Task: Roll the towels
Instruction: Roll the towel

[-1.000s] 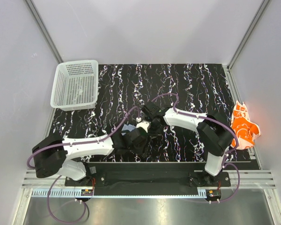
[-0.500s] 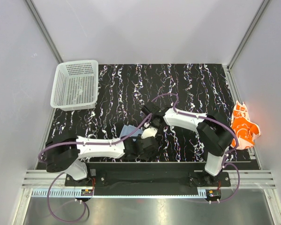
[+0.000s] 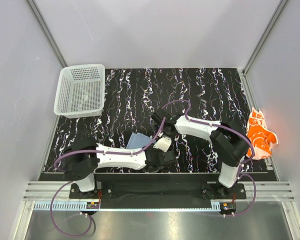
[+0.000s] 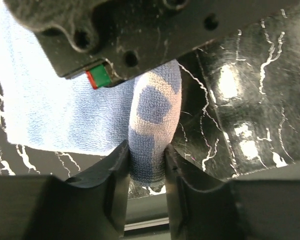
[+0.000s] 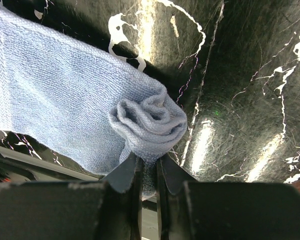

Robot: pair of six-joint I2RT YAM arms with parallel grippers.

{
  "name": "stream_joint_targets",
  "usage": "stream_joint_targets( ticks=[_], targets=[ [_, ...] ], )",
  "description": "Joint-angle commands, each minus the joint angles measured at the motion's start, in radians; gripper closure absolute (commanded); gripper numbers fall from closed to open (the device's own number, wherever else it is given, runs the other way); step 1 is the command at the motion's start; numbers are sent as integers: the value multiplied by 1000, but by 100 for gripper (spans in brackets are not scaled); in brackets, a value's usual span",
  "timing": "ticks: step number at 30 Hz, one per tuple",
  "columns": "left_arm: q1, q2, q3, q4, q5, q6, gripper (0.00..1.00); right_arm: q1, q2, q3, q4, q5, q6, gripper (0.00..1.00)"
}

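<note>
two towels are lying on the table (image 3: 200, 85): one blue towel (image 5: 150, 117), half rolled, at the front middle, and one orange towel (image 3: 261, 135) crumpled at the right edge. the left claw (image 4: 146, 150) and right claw (image 5: 147, 162) are each squeezing the blue roll, nearly closed. one basket (image 3: 79, 113) is sitting far left.

The left gripper (image 4: 146, 154) straddled the blue towel's (image 4: 65, 105) rolled end, seemingly touching both sides; a black housing (image 4: 140, 30) overlapped the roll from above.
</note>
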Motion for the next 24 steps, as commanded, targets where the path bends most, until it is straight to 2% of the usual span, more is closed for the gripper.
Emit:
stream_joint_targets(
  ticks=[1, 5, 10, 14, 18, 19, 21, 24],
  targets=[
    [-24, 38, 62, -20, -91, 29, 68, 17, -17, -8, 7, -21, 1, 100],
    [-30, 46, 59, -2, -82, 28, 79, 17, -19, -12, 10, -21, 1, 100],
    [-28, -21, -13, 101, -12, 51, 100, 17, -28, -23, 1, -10, -8, 96],
    [-27, -91, -80, 193, 83, 51, 100, 16, -28, -28, -19, 5, -12, 86],
    [-12, -153, -146, 267, 159, 32, 100, 8, -24, -12, -49, 33, -34, 69],
    [-1, -179, -199, 346, 206, 4, 100, -13, -28, 7, -75, 59, -46, 65],
    [11, -195, -239, 368, 240, -4, 100, -39, -39, 12, -89, 62, -57, 63],
    [28, -218, -290, 440, 286, -38, 100, -107, -69, 32, -108, 64, -77, 54]
  ],
)
